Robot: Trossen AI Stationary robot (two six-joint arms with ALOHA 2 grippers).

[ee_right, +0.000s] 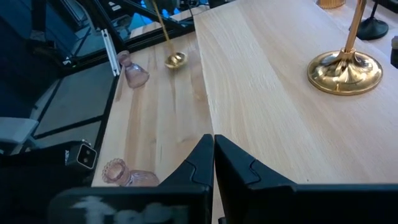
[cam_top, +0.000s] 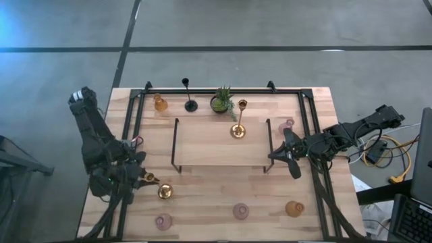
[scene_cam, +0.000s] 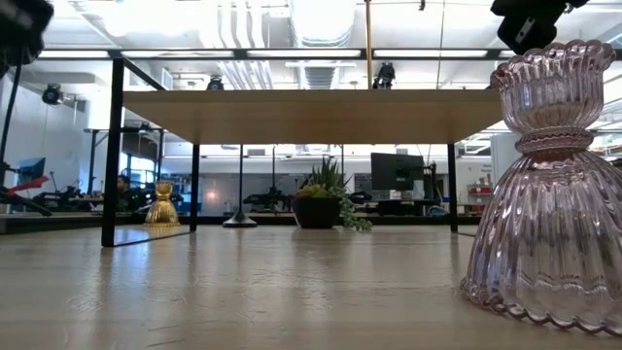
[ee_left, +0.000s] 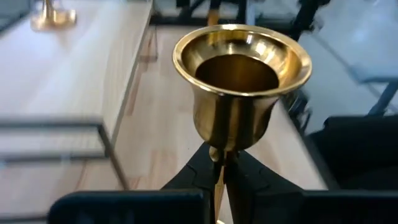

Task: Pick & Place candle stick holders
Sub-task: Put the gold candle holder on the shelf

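Left gripper (ee_left: pixel 222 163) pinches slim tall gold brass candle holder (ee_left: pixel 241 81) high on stem, cup above fingers; may tip. Right gripper (ee_right: pixel 213 152) closed, empty.

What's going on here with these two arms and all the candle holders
The left gripper has closed on the stem of a gold holder near the table's front left. The right gripper is shut and empty, over the raised shelf's right end, where a second gold holder stands. Pink and amber holders sit around the table's edges.
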